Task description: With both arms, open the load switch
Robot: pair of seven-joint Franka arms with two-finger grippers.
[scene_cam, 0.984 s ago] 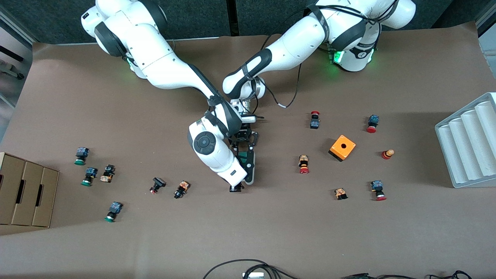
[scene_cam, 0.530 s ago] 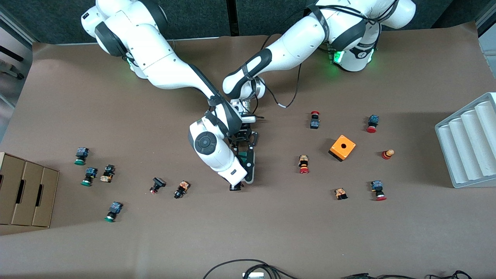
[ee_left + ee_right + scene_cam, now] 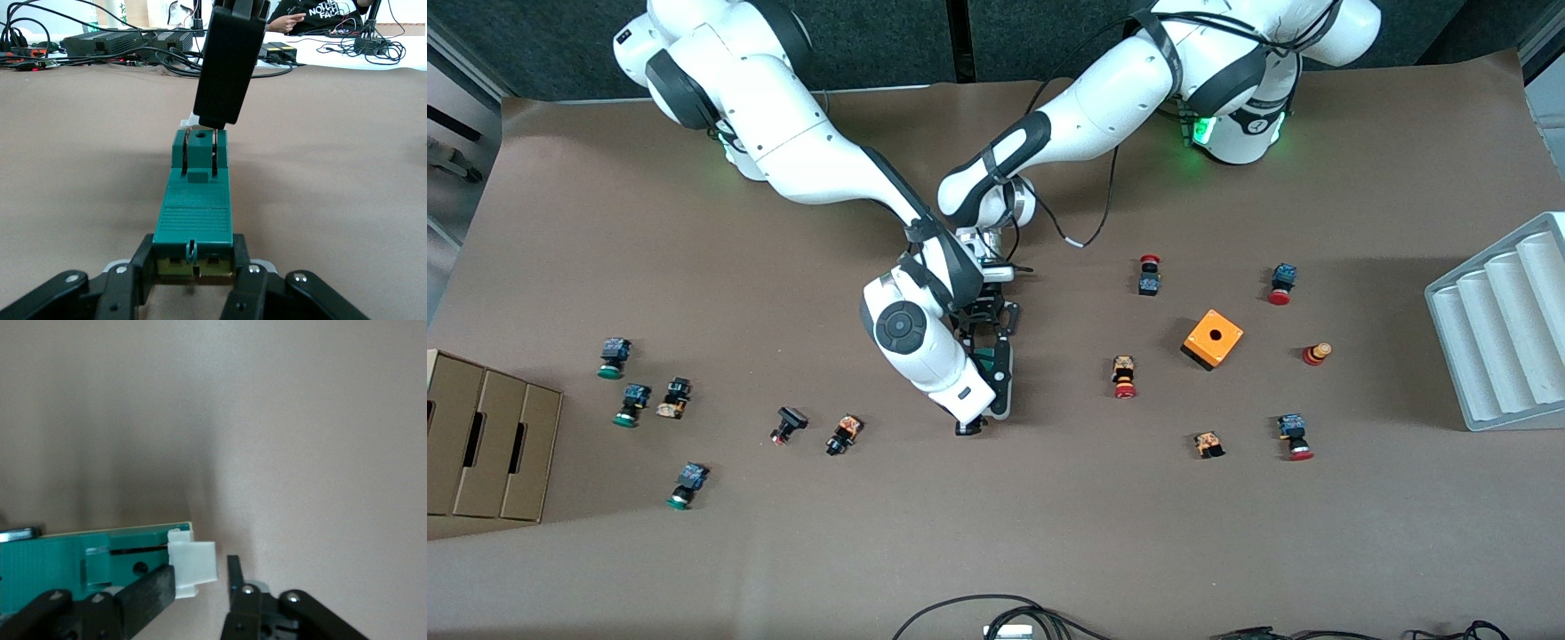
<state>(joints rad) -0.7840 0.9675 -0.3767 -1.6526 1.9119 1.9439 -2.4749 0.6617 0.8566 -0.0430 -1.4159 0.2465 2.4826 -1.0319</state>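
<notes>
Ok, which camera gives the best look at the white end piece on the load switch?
The right wrist view: the white end piece fills the foreground between the right end effector fingers. The left wrist view shows a sliver; the front view hides it under the arm.

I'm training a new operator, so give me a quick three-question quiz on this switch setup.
1. True or false: the orange cube lies toward the left arm's end of the table from the load switch.
2. What does the left gripper clamp? A) the load switch B) a red push-button C) a cardboard box
3. What colour is the end piece that the right gripper straddles?

Key: 1 true; 2 A; 3 white.
</notes>
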